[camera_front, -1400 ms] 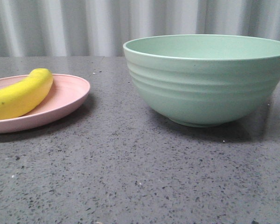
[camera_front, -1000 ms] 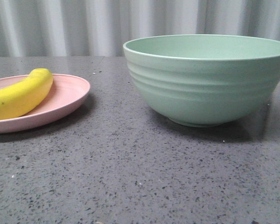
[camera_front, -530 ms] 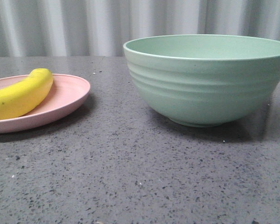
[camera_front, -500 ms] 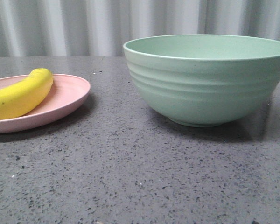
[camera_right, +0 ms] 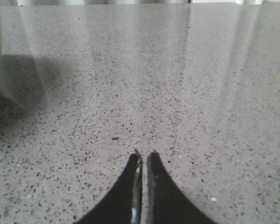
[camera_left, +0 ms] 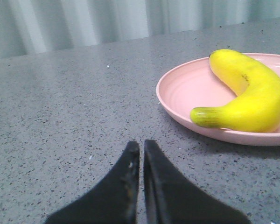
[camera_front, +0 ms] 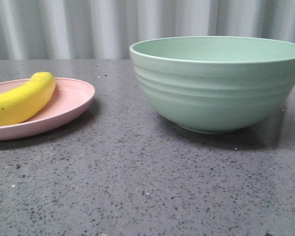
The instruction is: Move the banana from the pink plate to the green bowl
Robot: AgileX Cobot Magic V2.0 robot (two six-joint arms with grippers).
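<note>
Nothing has shifted on the speckled grey stone-look table (camera_front: 137,187) since the earlier front views: plate, fruit and bowl sit exactly where they were, and no arm has come into that view.

Lying on its side on the shallow, matte, pale pink round plate (camera_front: 73,105) is the smooth, bright yellow, curved plastic-looking banana (camera_front: 22,101), resting against the plate's floor with its greenish stem end toward the left wrist camera. The plate stands on the robot's left, well apart from the large, deep, mint-green ridged bowl (camera_front: 219,83), which stands upright on its small foot to the right and shows nothing inside from this low angle. That spacing probably leaves room for an arm to come down between them.

From its wrist camera, the left gripper (camera_left: 141,147) hangs low over bare table near the plate's rim, its two black fingers pressed almost together with only a sliver of gap and nothing between them. The right gripper (camera_right: 143,156) is likewise nearly closed and empty, over open table beside the bowl's shadow. Since the banana lies on the left, the left arm seems the likelier one to reach; its fingers would need to spread first. The transfer has not begun.
</note>
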